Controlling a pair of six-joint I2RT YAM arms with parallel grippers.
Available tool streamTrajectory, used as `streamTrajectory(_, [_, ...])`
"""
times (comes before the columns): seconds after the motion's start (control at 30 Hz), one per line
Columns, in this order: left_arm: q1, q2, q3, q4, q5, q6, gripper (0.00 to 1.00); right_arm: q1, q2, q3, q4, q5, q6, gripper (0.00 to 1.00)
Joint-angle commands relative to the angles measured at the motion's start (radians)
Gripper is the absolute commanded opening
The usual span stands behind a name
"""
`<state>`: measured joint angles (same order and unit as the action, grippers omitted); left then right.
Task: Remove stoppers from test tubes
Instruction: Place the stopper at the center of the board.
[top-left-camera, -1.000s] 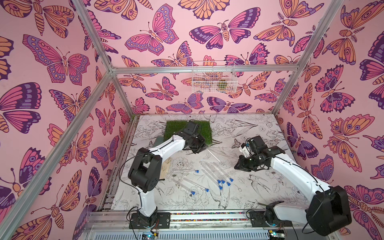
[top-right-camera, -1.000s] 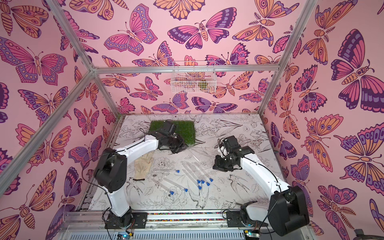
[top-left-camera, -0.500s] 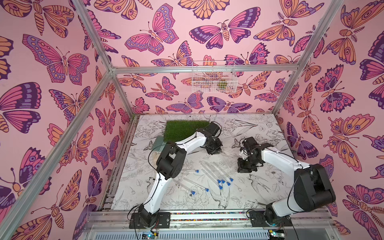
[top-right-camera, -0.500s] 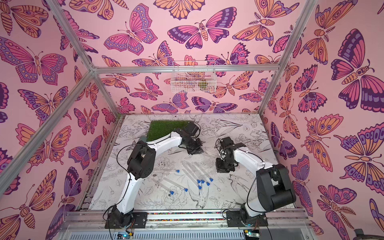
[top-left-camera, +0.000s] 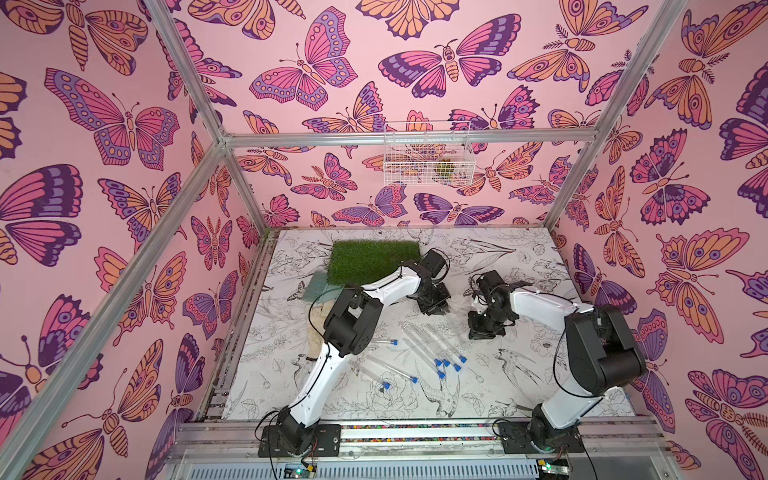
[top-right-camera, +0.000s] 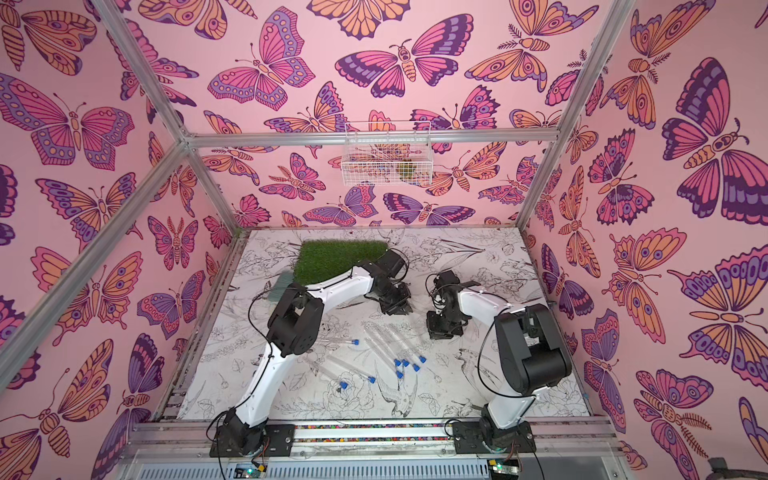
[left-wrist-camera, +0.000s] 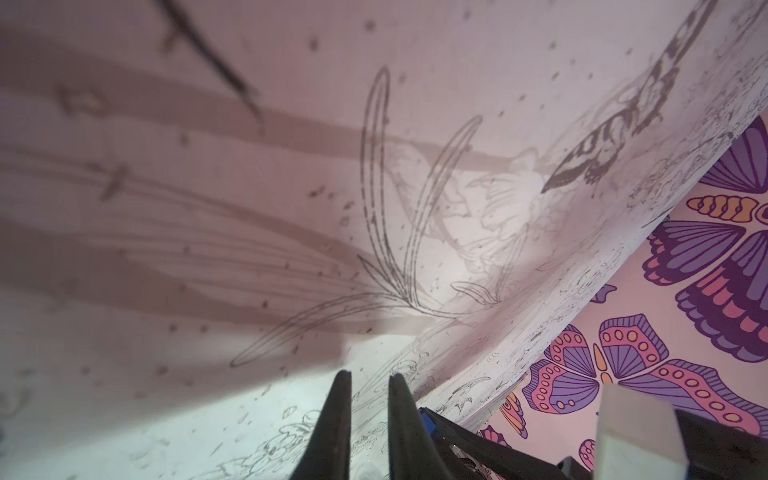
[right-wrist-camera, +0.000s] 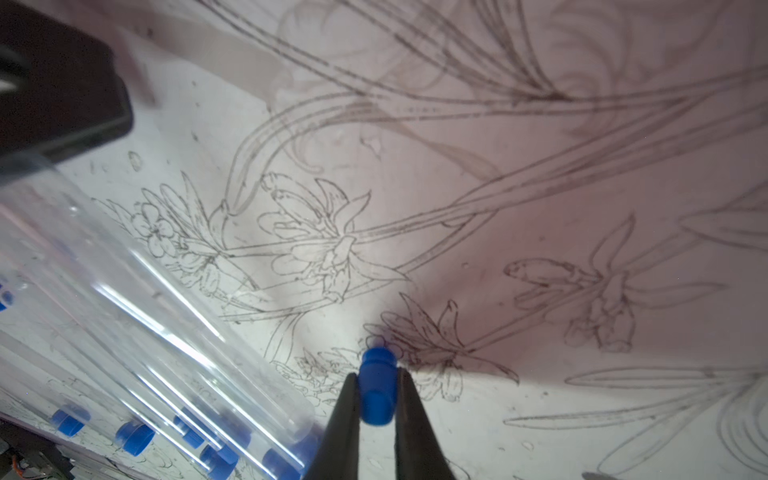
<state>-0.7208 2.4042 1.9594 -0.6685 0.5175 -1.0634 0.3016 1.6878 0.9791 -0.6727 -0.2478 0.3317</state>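
We log the test tubes (top-left-camera: 432, 345) lying on the table (top-left-camera: 519, 374), centre-front; turf mat (top-left-camera: 374, 259) behind them, back left — wire basket (top-left-camera: 428, 166) hung above on the rear wall.

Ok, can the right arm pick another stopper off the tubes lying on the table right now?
Probably not yet: its fingers are shut on a blue stopper, which it would have to drop first. Otherwise the capped tubes lie close by but with the left gripper's tube between.

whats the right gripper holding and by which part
A blue stopper, pinched by its sides in the tips of the right gripper, rounded end poking past them.
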Motion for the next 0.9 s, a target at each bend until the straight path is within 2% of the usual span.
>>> streamTrajectory(0.0, [-0.006, 0.040, 0.034, -0.031, 0.028, -0.018, 0.00, -0.001, 0.030, 0.024, 0.024, -0.004, -0.014, 0.15])
streamTrajectory(0.1, [-0.008, 0.049, 0.042, -0.032, 0.030, -0.023, 0.02, 0.009, 0.057, 0.036, 0.026, -0.007, -0.018, 0.15])
streamTrajectory(0.3, [-0.008, 0.049, 0.038, -0.042, 0.028, -0.020, 0.14, 0.019, 0.088, 0.045, 0.030, -0.009, -0.020, 0.15])
streamTrajectory(0.6, [-0.008, 0.042, 0.029, -0.044, 0.030, -0.017, 0.29, 0.021, 0.093, 0.047, 0.036, -0.017, -0.014, 0.27])
streamTrajectory(0.87, [-0.008, 0.025, 0.018, -0.045, 0.030, -0.013, 0.31, 0.022, 0.092, 0.043, 0.039, -0.027, -0.013, 0.30])
